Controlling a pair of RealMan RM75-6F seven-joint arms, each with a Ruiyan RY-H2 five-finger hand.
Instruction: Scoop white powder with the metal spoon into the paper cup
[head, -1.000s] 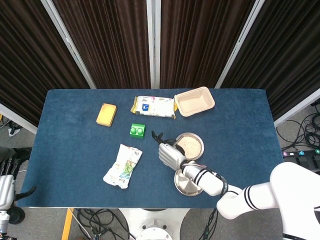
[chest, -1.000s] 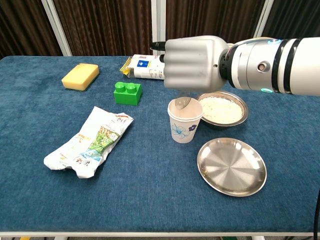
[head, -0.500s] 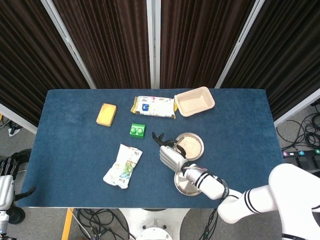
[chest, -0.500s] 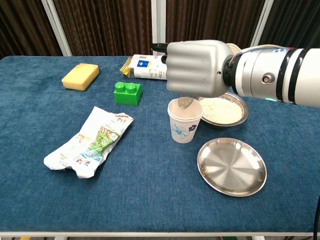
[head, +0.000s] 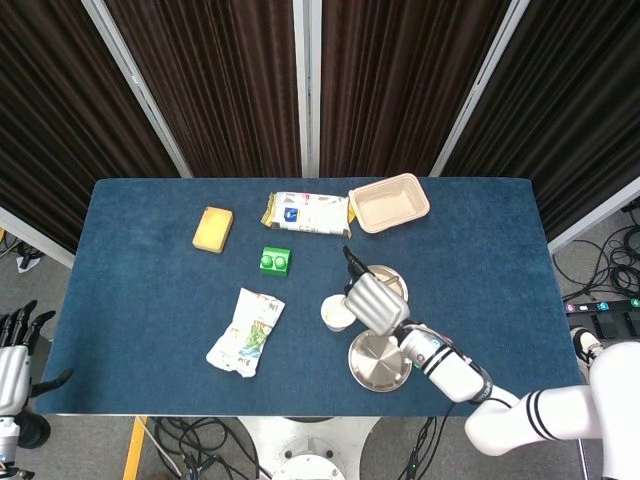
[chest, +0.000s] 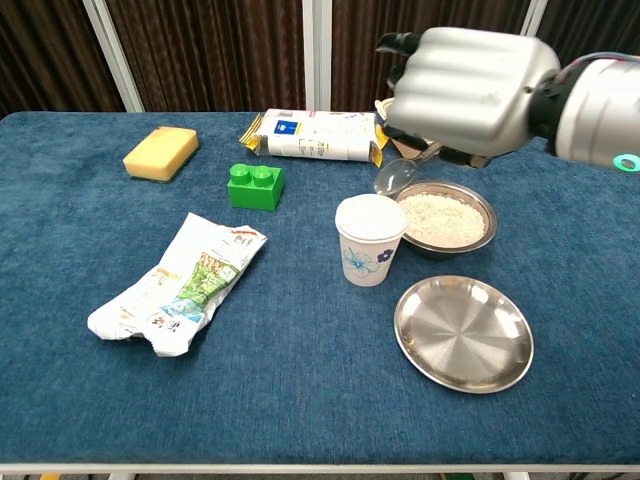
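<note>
A white paper cup (chest: 370, 239) with a blue flower print stands upright mid-table, also seen from above as the cup (head: 337, 313). Just right of it sits a steel bowl (chest: 470, 235) holding white powder (chest: 440, 219). My right hand (chest: 470, 90) hovers above the bowl and grips the metal spoon (chest: 396, 178), whose bowl end hangs tilted over the bowl's left rim, beside the cup. In the head view the right hand (head: 372, 302) covers most of the powder bowl. My left hand (head: 14, 347) sits off the table at the far left, holding nothing.
An empty steel plate (chest: 463, 333) lies in front of the bowl. A crumpled snack bag (chest: 180, 283), green brick (chest: 254, 186), yellow sponge (chest: 160, 153) and white packet (chest: 312, 135) lie left and behind. A beige tray (head: 388, 203) sits at the back.
My right hand has lifted the spoon out of the cup and swung right and back, so the spoon now hangs over the powder bowl's rim. The cup stands uncovered.
</note>
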